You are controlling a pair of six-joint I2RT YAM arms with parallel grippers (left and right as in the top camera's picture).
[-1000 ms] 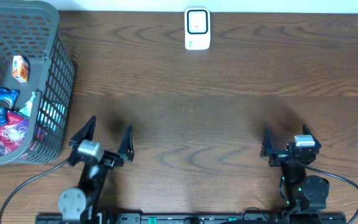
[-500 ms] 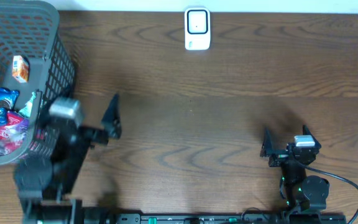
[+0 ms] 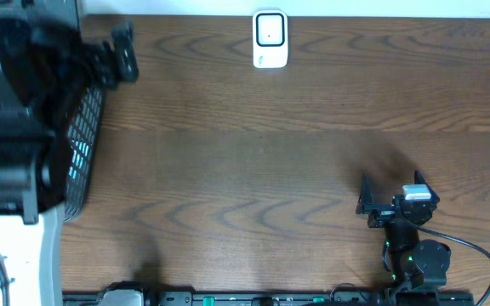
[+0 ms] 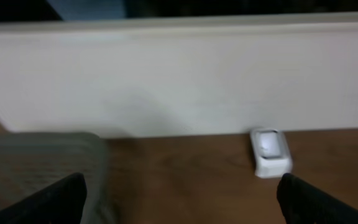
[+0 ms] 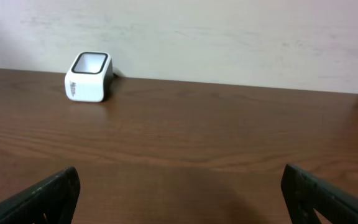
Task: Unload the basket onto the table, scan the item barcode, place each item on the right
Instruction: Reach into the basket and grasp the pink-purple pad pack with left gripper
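Note:
The white barcode scanner (image 3: pixel 270 39) stands at the table's far edge, also in the left wrist view (image 4: pixel 270 151) and the right wrist view (image 5: pixel 90 77). My left arm (image 3: pixel 15 127) is raised high over the grey basket (image 3: pixel 89 127), and one dark finger (image 3: pixel 123 53) points toward the far edge. The left gripper (image 4: pixel 179 190) is open, with nothing between its fingers. The item is hidden under that arm. At the front right my right gripper (image 3: pixel 390 190) is low over the table, open and holding nothing (image 5: pixel 179 193).
The basket's mesh side shows at the far left, and its rim is a grey blur in the left wrist view (image 4: pixel 42 155). A pale wall (image 5: pixel 229 37) runs behind the table. Brown wood tabletop (image 3: pixel 253 170) stretches between the arms.
My left arm has lifted from the front of the table and swung back and left over the basket, now covering its contents. The right arm has not moved.

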